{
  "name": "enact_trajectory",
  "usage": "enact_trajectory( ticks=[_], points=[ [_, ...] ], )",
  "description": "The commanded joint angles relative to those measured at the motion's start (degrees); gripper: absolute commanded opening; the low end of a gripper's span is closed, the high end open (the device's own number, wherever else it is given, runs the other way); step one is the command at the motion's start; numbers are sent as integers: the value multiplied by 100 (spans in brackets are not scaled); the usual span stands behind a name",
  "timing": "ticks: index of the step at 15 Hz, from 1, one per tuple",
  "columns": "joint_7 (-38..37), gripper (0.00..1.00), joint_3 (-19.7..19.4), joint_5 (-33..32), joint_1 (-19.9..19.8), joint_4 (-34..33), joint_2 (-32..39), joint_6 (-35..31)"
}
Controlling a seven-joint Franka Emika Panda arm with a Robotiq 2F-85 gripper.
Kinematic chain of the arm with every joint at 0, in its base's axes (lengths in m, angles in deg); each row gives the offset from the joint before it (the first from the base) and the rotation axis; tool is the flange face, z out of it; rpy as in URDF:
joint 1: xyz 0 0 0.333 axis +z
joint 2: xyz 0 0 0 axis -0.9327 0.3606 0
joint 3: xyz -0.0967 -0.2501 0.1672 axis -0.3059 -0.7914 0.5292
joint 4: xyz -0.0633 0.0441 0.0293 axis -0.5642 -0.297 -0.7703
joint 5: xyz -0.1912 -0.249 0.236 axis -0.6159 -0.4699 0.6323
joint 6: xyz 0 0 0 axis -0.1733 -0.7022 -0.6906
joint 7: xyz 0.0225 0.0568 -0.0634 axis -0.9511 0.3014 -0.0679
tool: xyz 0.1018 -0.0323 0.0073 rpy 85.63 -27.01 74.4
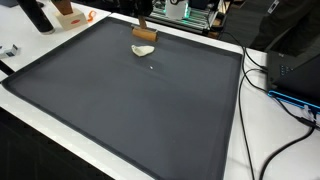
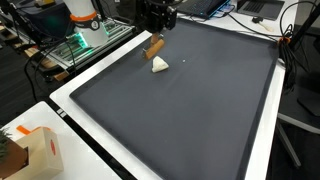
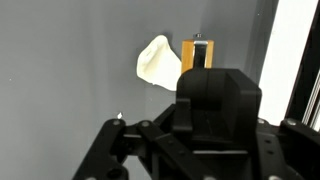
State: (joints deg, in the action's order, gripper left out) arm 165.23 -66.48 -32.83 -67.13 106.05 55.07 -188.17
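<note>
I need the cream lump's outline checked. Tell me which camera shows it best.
The wrist view: the cream lump appears large and unobstructed beside the wooden block. Both exterior views show it only as a small pale shape on the dark mat.

A small tan-brown wooden block (image 2: 154,46), tilted, sits upper centre of frame on the dark worktop (image 2: 200,110), with a pale cream lump (image 2: 160,65), crumpled and wedge-shaped, lying just beside it at lower right.
</note>
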Motion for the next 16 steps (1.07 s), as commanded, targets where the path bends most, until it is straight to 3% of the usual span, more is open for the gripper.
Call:
enact_trajectory(
  ticks=[1,16],
  points=[
    [239,21,29,-120,-44,187,169,-413],
    [266,21,54,-520,-96,509,427,-1692]
  ],
)
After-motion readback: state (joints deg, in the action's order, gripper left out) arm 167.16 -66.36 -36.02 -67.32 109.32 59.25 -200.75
